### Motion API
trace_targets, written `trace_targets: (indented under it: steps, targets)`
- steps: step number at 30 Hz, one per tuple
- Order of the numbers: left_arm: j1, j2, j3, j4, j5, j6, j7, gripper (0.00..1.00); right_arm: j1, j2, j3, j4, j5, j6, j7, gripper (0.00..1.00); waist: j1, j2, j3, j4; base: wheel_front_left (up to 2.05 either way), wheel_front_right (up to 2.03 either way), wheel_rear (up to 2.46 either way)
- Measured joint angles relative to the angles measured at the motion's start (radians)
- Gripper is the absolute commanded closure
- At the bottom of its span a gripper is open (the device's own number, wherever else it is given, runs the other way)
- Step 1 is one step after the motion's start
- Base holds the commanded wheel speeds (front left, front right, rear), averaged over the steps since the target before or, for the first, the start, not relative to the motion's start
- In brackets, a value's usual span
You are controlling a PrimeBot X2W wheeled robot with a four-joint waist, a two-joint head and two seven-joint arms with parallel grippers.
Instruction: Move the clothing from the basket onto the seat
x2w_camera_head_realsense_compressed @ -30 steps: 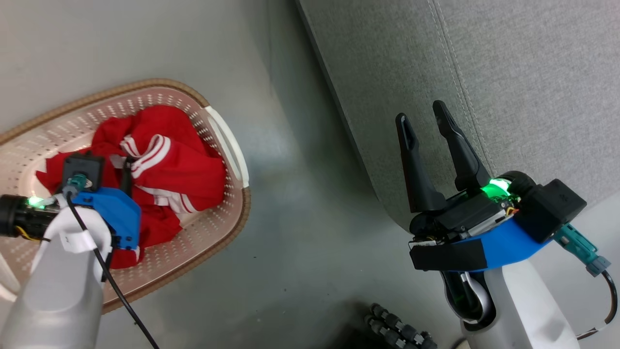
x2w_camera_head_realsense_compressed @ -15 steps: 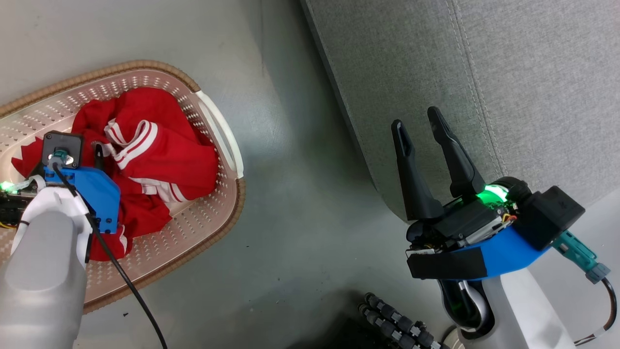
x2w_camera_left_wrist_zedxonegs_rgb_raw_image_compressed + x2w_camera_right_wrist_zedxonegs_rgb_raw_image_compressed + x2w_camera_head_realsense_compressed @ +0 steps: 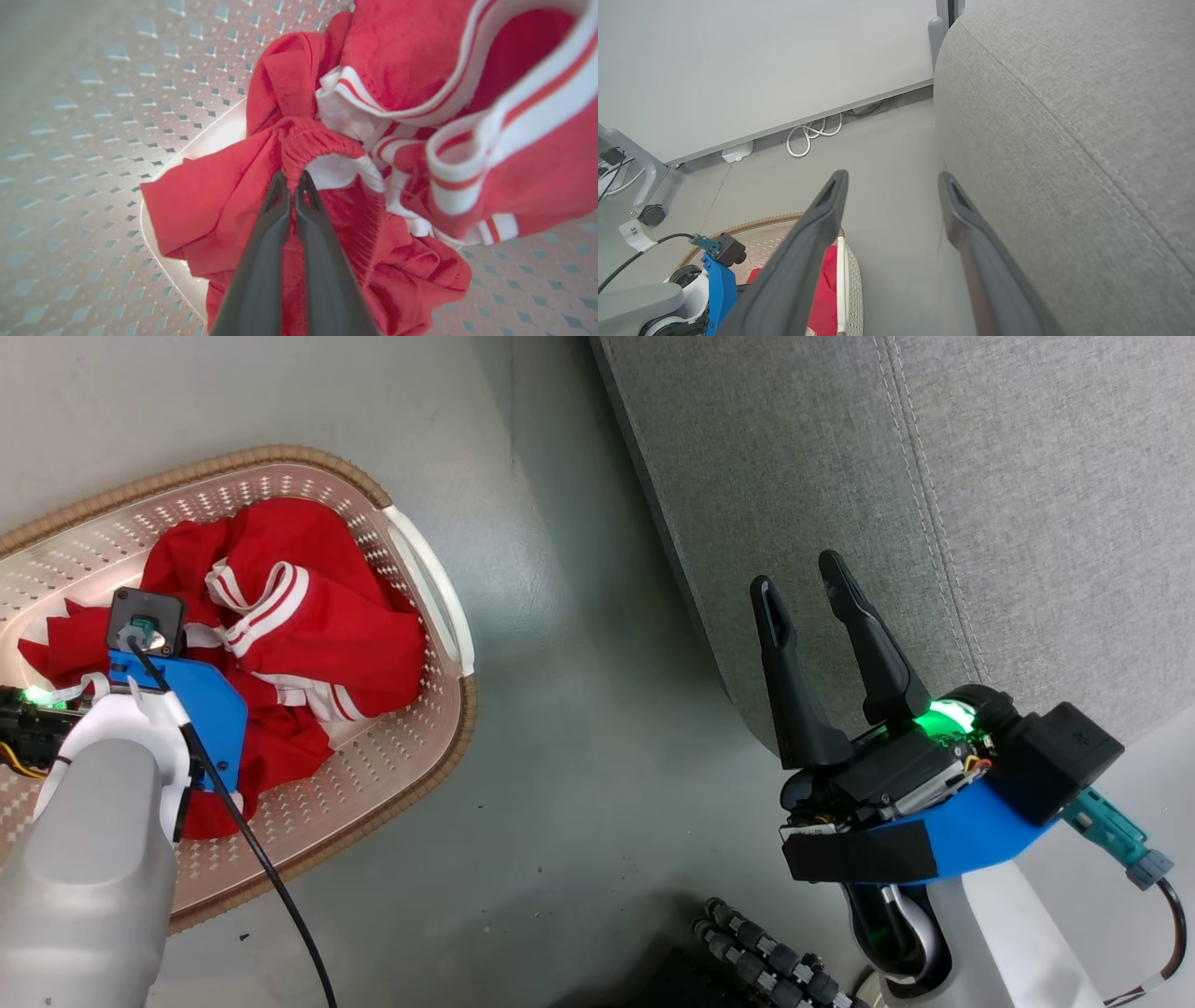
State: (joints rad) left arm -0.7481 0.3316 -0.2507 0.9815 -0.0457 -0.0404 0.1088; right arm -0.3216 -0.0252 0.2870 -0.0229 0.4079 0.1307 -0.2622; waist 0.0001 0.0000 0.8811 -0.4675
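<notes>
While pinched shut on a fold of the clothing [image 3: 299,140] inside the basket [image 3: 425,767], raise the left gripper [image 3: 293,179] slow and straight past the basket rim, leaving the right gripper [image 3: 795,572] open and empty beside the basket.

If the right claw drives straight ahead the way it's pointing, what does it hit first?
Probably the grey floor beside the seat, by the right wrist view; the right claw's finger nearer the seat might graze its side first.

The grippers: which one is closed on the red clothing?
The left gripper: its fingers pinch a fold of the clothing in the basket. The right gripper is open near the seat.
</notes>
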Motion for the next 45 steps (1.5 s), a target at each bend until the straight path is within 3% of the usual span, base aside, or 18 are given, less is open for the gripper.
trace_targets:
  steps: [14, 18, 33, 45]
  targets:
    - [0.006, 0.001, 0.013, -0.002, -0.05, 0.012, -0.064, 1.0, -0.027, 0.001, 0.027, 0.011, 0.008, 0.0, 0.0, 0.0, 0.0, 0.0, -0.022, -0.005, 0.0, 0.0, 0.0]
    - [0.042, -0.041, 0.017, 0.008, -0.079, 0.004, -0.113, 1.0, -0.044, 0.0, 0.015, 0.033, -0.013, 0.0, 0.0, 0.0, 0.0, 0.0, -0.062, 0.006, 0.0, 0.0, 0.0]
    - [0.122, -0.21, -0.03, 0.081, -0.14, -0.06, -0.316, 1.0, 0.007, 0.001, -0.043, 0.146, -0.127, 0.0, 0.0, 0.0, -0.0002, 0.0001, -0.359, 0.159, 0.0, 0.0, 0.0]
    - [0.169, -0.275, -0.141, 0.016, -0.196, -0.084, -0.367, 1.0, 0.117, 0.001, -0.062, 0.188, -0.177, 0.0, 0.041, 0.0, -0.0004, 0.0002, -0.635, 0.272, 0.0, 0.0, 0.0]
